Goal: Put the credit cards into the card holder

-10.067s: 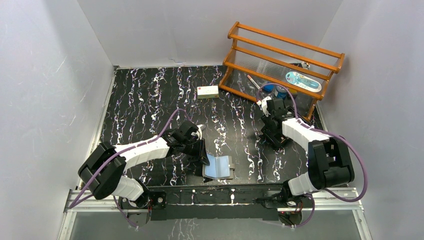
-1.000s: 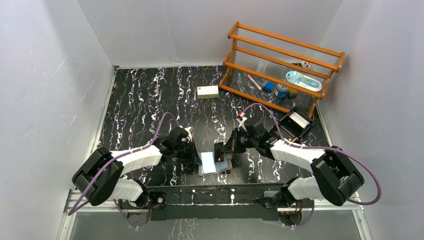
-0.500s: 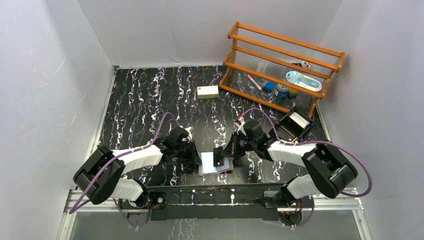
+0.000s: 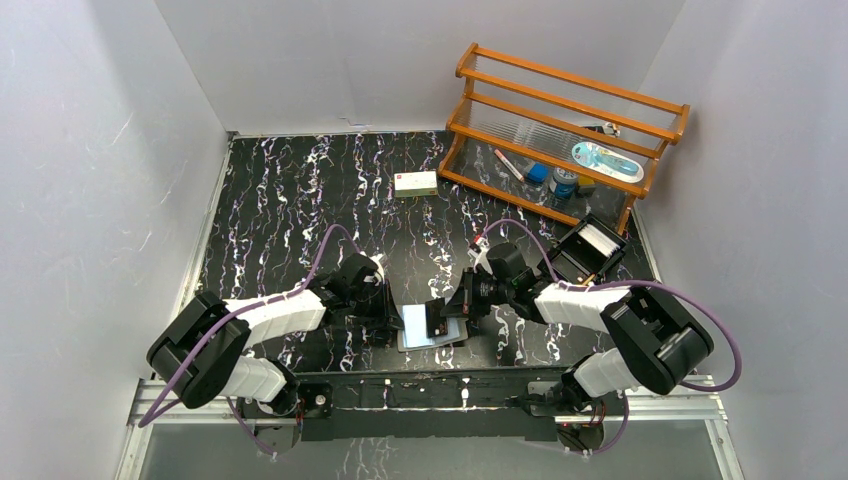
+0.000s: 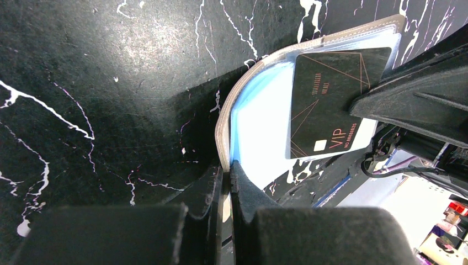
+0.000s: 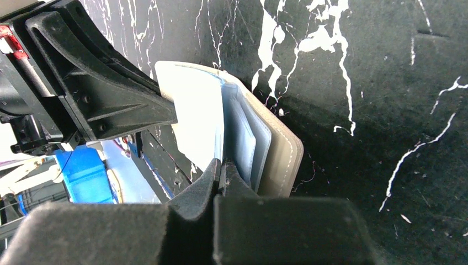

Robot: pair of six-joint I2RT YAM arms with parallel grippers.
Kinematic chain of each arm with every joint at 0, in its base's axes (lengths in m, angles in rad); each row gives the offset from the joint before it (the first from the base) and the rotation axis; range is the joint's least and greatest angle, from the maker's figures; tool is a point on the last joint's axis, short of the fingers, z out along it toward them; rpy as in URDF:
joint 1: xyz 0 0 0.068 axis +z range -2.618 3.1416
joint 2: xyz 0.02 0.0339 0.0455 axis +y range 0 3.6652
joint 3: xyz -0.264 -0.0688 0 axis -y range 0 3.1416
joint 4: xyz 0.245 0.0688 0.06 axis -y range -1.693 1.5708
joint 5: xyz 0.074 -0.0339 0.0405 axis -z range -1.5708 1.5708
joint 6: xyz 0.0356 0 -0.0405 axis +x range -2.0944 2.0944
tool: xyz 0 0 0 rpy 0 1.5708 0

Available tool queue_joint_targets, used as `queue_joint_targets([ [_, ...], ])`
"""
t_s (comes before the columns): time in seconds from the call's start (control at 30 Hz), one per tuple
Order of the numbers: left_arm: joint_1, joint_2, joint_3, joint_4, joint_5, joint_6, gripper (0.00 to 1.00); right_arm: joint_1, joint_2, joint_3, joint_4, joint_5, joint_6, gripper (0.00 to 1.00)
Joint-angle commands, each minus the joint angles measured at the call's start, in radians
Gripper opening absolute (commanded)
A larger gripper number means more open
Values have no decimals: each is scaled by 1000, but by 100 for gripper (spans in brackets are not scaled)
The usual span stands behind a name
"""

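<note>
The card holder (image 4: pixel 418 332) lies open near the table's front edge, taupe outside (image 6: pixel 282 154) and light blue inside (image 5: pixel 259 110). My left gripper (image 4: pixel 388 312) is shut on the holder's left flap edge (image 5: pixel 223 132), pinching it at the fingertips (image 5: pixel 226 165). A black credit card (image 5: pixel 326 105) marked VIP hangs over the open holder, its corner near the clear pockets. My right gripper (image 4: pixel 440 322) is shut on that card, which shows edge-on between its tips (image 6: pixel 222 163). Pale cards (image 4: pixel 599 240) lie in the black tray.
The black tray (image 4: pixel 575 262) sits right of the holder, behind my right arm. A white box with a red mark (image 4: pixel 415 183) lies at mid-table. A wooden rack (image 4: pixel 560 100) with small items stands at the back right. Grey walls close in both sides.
Ten seconds ago my right gripper was at the tray. Over the last second it has carried the card slightly towards the front edge over the open holder. The left gripper has stayed put.
</note>
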Motion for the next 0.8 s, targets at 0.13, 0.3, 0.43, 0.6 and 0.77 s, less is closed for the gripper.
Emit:
queue_joint_targets([
  [0.13,4,10,24,-36,-13,23,0,-3,2,-16,-1,-18,13,0],
  [0.3,4,10,21,-33,-13,17,0,-3,13,-18,5,-11,33,0],
  [0.43,4,10,24,-33,-11,17,0,-2,33,-9,-7,7,55,0],
  [0.6,4,10,26,-35,-12,17,0,-3,54,-2,-9,-4,64,0],
  [0.77,4,10,28,-32,-10,17,0,-2,57,1,-29,3,67,0],
])
